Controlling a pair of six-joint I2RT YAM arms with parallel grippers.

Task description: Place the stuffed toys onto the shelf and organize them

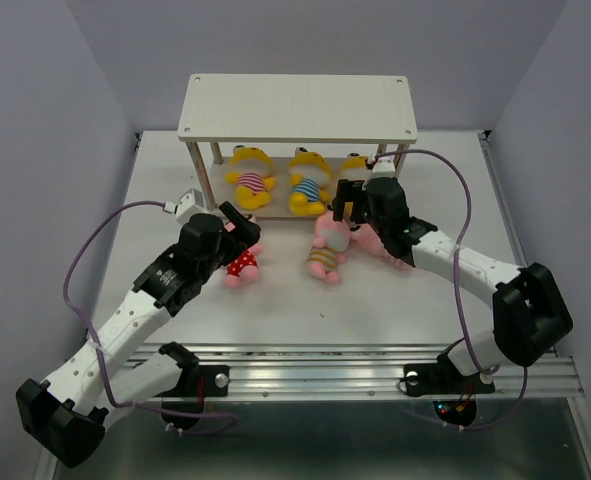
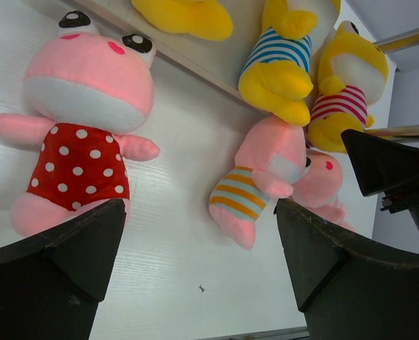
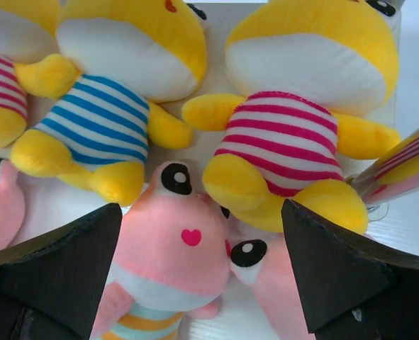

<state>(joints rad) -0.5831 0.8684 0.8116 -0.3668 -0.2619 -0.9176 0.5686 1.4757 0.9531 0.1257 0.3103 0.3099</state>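
Observation:
Three yellow stuffed toys [image 1: 250, 178] [image 1: 308, 180] [image 1: 353, 165] lie on the lower board of the shelf [image 1: 295, 105]. Three pink ones lie on the table in front of it: a red polka-dot one [image 1: 240, 258], an orange-striped one [image 1: 325, 250], and a third [image 1: 380, 242] partly under the right arm. My left gripper [image 2: 198, 234] is open above bare table, the polka-dot toy [image 2: 81, 106] at its left finger. My right gripper [image 3: 200, 212] is open over the striped pink toy's head [image 3: 184, 241], with the yellow toys [image 3: 110, 92] [image 3: 301, 106] just beyond.
A metal shelf leg [image 3: 400, 159] stands close to the right finger of my right gripper. The shelf's top board holds nothing. Grey walls close in the table on both sides and behind. A rail [image 1: 375, 365] runs along the near edge.

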